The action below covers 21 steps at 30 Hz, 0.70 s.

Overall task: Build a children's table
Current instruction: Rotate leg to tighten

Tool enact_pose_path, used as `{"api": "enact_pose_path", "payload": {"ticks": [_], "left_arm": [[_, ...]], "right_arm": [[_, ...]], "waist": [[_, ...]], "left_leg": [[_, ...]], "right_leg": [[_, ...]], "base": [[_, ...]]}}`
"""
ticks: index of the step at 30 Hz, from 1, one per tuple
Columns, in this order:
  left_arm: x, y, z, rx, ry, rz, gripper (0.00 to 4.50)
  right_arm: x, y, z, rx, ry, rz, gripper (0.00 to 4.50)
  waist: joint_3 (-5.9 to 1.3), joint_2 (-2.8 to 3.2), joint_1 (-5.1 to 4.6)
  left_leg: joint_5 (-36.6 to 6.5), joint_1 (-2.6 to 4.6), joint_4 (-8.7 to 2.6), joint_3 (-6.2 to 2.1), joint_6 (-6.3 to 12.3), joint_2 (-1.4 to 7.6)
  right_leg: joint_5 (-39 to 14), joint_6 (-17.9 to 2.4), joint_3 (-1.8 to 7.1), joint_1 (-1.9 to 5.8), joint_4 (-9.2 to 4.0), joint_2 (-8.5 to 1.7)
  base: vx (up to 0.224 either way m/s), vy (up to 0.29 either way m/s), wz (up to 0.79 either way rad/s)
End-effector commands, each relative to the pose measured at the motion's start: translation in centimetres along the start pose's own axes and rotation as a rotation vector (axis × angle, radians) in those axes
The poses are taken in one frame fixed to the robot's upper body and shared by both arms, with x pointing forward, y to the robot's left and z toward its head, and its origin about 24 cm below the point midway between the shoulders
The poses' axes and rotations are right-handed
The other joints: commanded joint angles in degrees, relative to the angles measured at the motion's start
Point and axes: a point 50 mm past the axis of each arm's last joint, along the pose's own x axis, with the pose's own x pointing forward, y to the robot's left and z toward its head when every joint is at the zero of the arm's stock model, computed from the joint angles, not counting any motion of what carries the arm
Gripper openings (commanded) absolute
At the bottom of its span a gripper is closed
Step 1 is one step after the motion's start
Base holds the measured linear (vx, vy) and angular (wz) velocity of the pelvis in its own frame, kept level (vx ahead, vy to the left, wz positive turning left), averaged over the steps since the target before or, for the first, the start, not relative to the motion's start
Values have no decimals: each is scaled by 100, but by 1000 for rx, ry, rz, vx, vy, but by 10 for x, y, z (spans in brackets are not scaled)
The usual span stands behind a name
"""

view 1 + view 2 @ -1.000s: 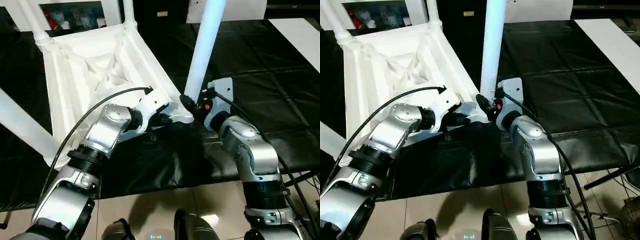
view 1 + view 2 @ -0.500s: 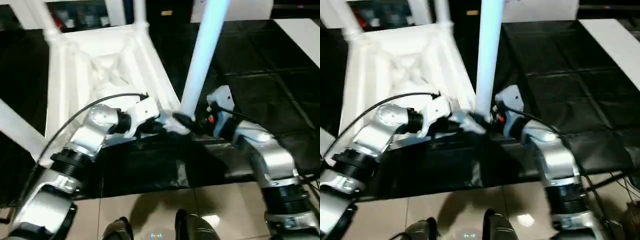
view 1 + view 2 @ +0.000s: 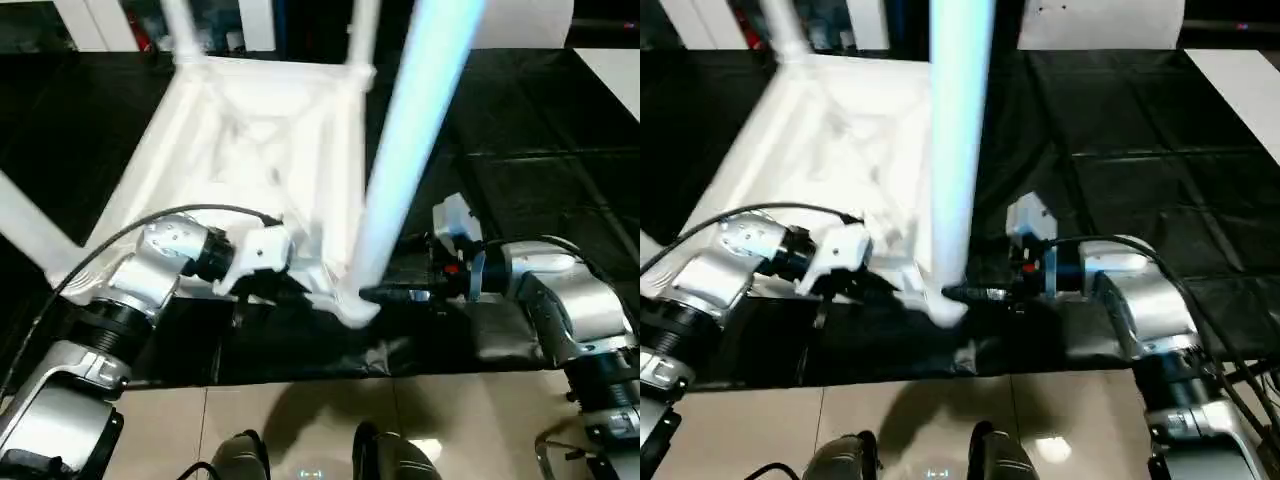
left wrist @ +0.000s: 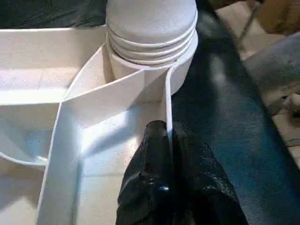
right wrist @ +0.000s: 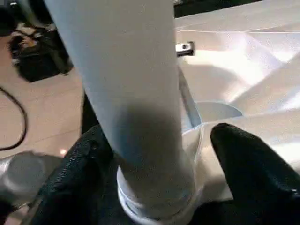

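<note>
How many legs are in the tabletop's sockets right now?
4, as far as visible: the near leg by the right gripper, two far-corner legs, and one running off at left. The upper ends are cut off.

The upturned children's table (image 3: 260,150) lies on a black-covered bench (image 3: 540,150).

Table top (image 3: 260,150) lies underside-up on the work surface (image 3: 540,150), at twelve o'clock from the robot. Near corner leg (image 3: 410,150) stands upright in its socket at five o'clock of the top.
</note>
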Motion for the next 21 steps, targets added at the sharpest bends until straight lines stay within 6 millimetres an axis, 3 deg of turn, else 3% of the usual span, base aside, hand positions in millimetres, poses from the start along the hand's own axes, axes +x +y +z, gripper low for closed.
{"api": "enact_pose_path", "payload": {"ticks": [1,5,10,11,21], "left_arm": [[7,0,12,77,-26,-80,0],[8,2,11,82,-20,-86,0],[7,2,10,86,-19,-84,0],[7,2,10,86,-21,-83,0],[10,6,11,43,-88,-32,0]], "right_arm": [[1,-1,3,-19,-3,29,325],[3,0,2,-8,9,110,303],[4,0,2,2,19,153,268],[5,1,1,6,22,166,237],[7,4,-1,53,-1,199,209]], "waist": [[-457,-36,-24],[-462,-47,-7],[-493,-56,16],[-496,-57,30],[-490,-77,60]], "left_leg": [[-862,45,-311,27,548,110],[-795,39,-304,27,552,100],[-598,35,-286,30,646,109],[-598,40,-284,32,648,111],[-593,32,-283,33,633,106]], "right_leg": [[-1581,-1240,279,454,-320,-384],[-1607,-1179,279,459,-320,-376],[-1234,-1288,276,466,-265,-367],[-1244,-1297,276,464,-267,-370],[-1351,-1239,278,467,-268,-374]], "base": [[0,0,0],[0,0,0],[0,0,0],[0,0,0],[0,0,0]]}}
